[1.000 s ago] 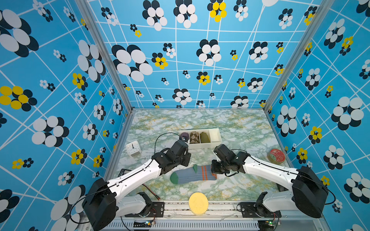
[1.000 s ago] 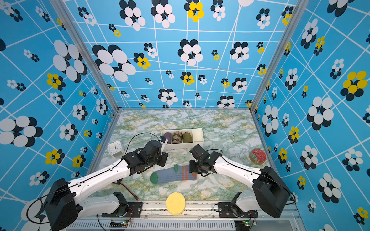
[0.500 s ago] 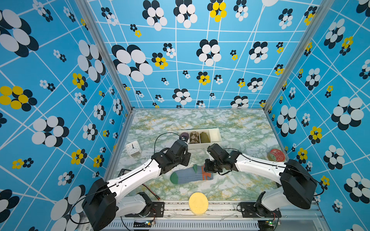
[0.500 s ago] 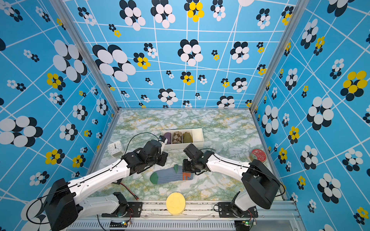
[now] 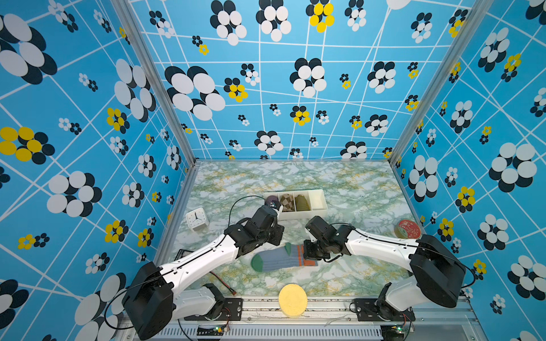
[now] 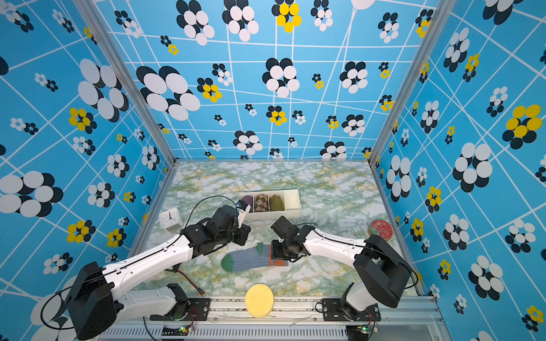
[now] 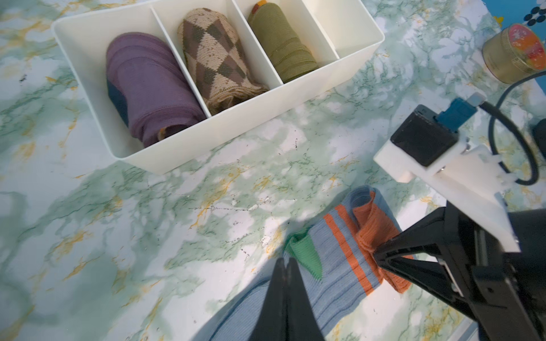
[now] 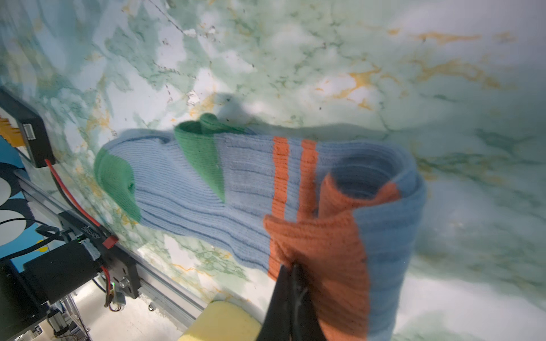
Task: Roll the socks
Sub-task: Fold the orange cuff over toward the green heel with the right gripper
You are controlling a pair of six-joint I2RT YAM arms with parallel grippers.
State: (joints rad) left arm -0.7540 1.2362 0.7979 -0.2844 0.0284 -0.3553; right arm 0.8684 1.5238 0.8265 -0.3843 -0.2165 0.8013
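At 6 o'clock, on the front edge of the marble table [image 5: 354,189], lies a round yellow sponge [image 5: 293,300]. Just beyond it, still on the 6 o'clock side of the middle, the socks [image 5: 277,259] lie flat on the tabletop, green toe towards 9 o'clock and orange cuff towards 3 o'clock.

The right gripper [image 8: 291,268] reaches in from 4 o'clock with its jaws together, pinched on the orange cuff. The cuff end is lifted and folded back over the two orange stripes, so a loose loop of grey-blue leg stands open behind it.

The left gripper [image 7: 285,261] comes in from 8 o'clock with its jaws pressed together on nothing. Its tip is well above the sock, near the green heel; it does not touch the fabric.

Past the arms, towards 12 o'clock of the middle, stands a white divided box [image 7: 236,133] holding a purple roll [image 7: 147,88], a checkered roll [image 7: 215,59] and an olive roll [image 7: 280,50], each in its own compartment. A small white clock [image 5: 197,218] sits at 9 o'clock and a round tin [image 5: 407,228] at 3 o'clock.
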